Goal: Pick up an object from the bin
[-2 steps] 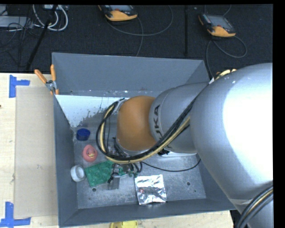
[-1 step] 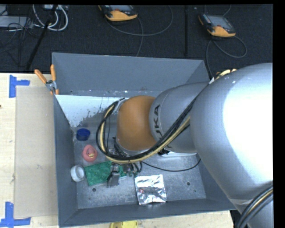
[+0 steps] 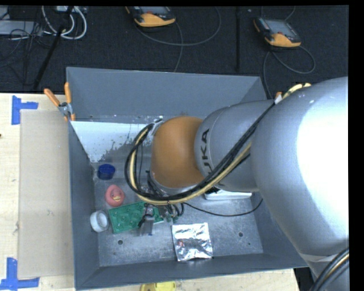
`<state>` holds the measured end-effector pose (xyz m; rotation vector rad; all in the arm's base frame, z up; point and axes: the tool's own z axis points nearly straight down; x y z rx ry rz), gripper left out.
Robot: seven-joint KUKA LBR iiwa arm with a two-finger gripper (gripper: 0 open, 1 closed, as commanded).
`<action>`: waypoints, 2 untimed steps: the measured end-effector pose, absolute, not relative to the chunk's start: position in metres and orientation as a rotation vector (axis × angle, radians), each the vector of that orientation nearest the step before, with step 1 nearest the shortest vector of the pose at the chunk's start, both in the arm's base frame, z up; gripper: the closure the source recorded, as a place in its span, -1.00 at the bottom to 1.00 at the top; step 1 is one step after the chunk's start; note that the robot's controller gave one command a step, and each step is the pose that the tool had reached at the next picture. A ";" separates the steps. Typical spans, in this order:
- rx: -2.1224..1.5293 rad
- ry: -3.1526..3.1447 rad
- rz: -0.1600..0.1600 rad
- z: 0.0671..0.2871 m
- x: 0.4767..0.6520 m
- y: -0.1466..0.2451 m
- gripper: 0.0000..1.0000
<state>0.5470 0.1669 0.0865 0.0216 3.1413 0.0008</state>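
**Tool low at the green piece, lower left of the bin**

Tool [image 3: 148, 221] is down at the right edge of a flat green piece [image 3: 125, 217] lying on the bin floor. Whether it is apart or together cannot be told, as the orange wrist cover [image 3: 173, 153] hangs over it.

Neighbours:
- White cap [image 3: 99, 221], just beside the green piece's left end.
- Pink round toy [image 3: 115, 195], just behind the green piece.
- Blue cap [image 3: 106, 170], further back.
- Foil packet [image 3: 192, 241], to the right.

Risks, as judged: a thin flat piece may slip from an edge grip, and a sideways drift could knock the white cap.

Bin [image 3: 165, 94] is grey metal with a speckled floor. Behind it lie a dark floor [image 3: 216, 45], cables [image 3: 68, 23] and two orange-and-black devices [image 3: 152, 17].
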 end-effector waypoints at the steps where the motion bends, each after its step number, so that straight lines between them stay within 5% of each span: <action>1: 0.022 3.135 0.004 0.168 0.549 0.167 1.00; 2: 0.021 3.142 0.000 0.169 0.550 0.167 1.00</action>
